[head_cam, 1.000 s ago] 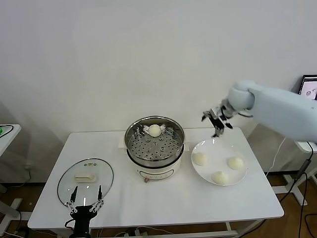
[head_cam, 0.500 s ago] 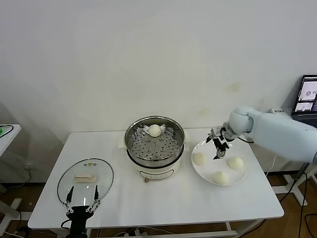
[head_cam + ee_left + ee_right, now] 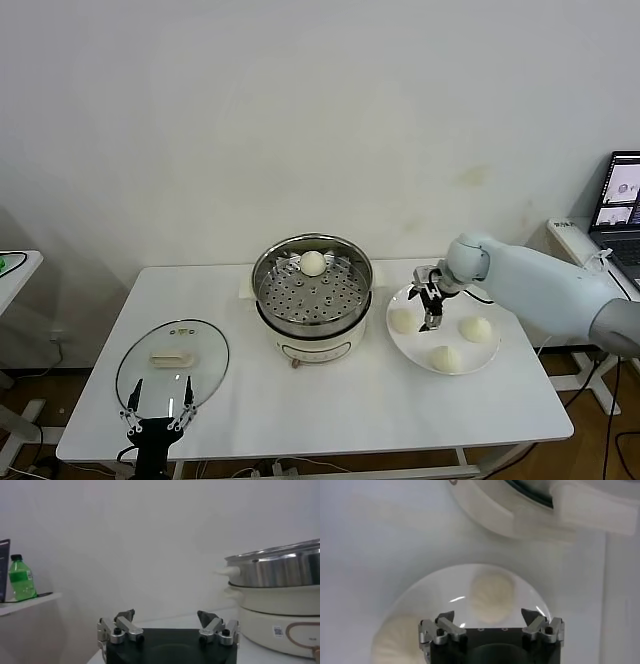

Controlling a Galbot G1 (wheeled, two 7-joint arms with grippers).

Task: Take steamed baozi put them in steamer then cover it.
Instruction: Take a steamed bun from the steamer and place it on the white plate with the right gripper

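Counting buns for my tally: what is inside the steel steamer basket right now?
One baozi lies at the far side of the steamer; the rest of its perforated bottom is bare. Nothing covers it.

The steamer [image 3: 312, 290] stands at the centre of the bench [image 3: 330, 400], with one baozi [image 3: 313, 263] inside near its far rim. In the lower left of the frame the cover [image 3: 172, 364] lies flat on the bench, the left claw [image 3: 157, 408] just before its near edge. Right of the steamer sits a plate [image 3: 490, 360] bearing three buns [image 3: 444, 358], the right claw [image 3: 430, 302] above its left part.
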